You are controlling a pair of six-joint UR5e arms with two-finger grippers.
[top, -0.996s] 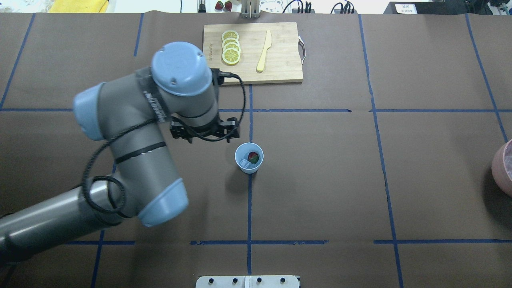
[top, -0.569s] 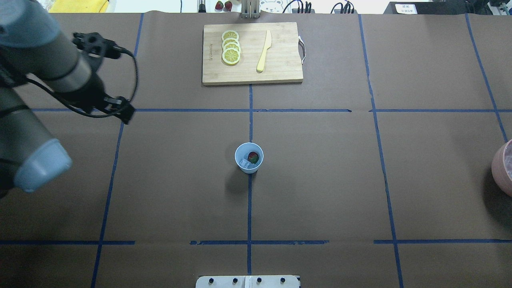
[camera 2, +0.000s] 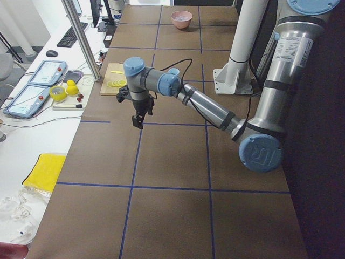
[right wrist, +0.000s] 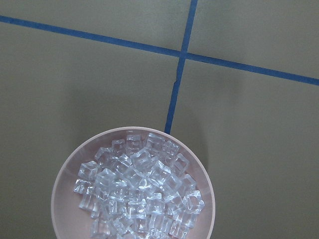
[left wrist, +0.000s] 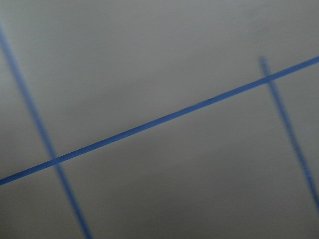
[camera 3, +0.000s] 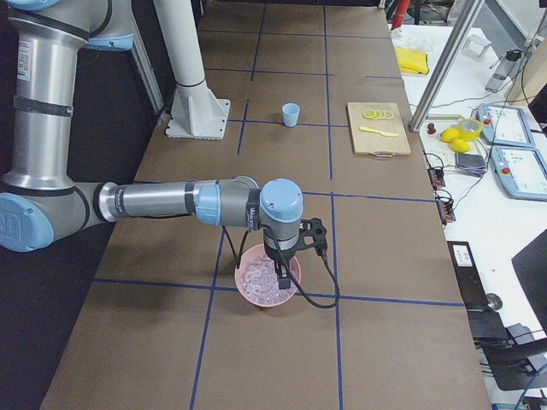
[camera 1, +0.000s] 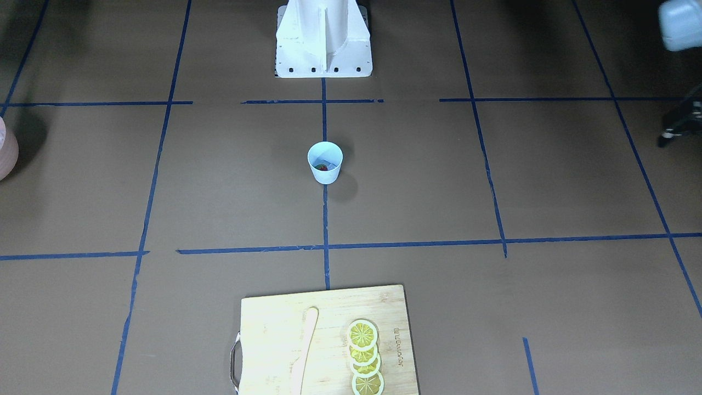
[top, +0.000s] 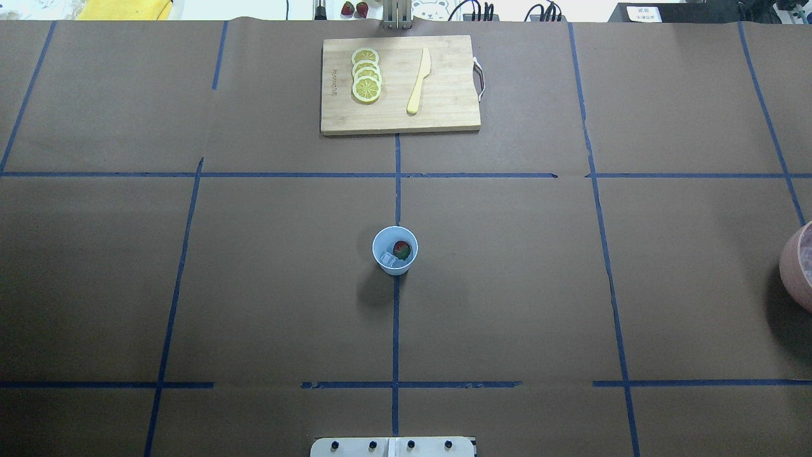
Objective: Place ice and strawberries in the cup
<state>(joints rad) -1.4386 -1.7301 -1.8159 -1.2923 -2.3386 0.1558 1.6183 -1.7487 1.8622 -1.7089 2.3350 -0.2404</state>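
Note:
The pale-blue cup [top: 394, 250] stands upright at the table's middle, on a blue tape line. Inside it lie a red strawberry [top: 401, 249] and a clear ice cube [top: 387, 258]. The front-facing view shows the cup [camera 1: 324, 162] alone, with no gripper near it. My left gripper [camera 2: 137, 123] hangs over bare table far to the cup's left; it is open. My right gripper [camera 3: 279, 275] hovers well above a pink bowl [camera 3: 267, 278] full of ice [right wrist: 139, 191]. Its fingers show in no wrist view.
A wooden cutting board [top: 399, 84] at the far side carries lemon slices [top: 366, 75] and a yellow knife [top: 419, 80]. The pink bowl [top: 796, 260] sits on the table's right side. A white robot base [camera 1: 323, 38] stands on the near side of the cup.
My left arm has swung from beside the cup to the left and out of the overhead view. The cup and its contents have not moved.

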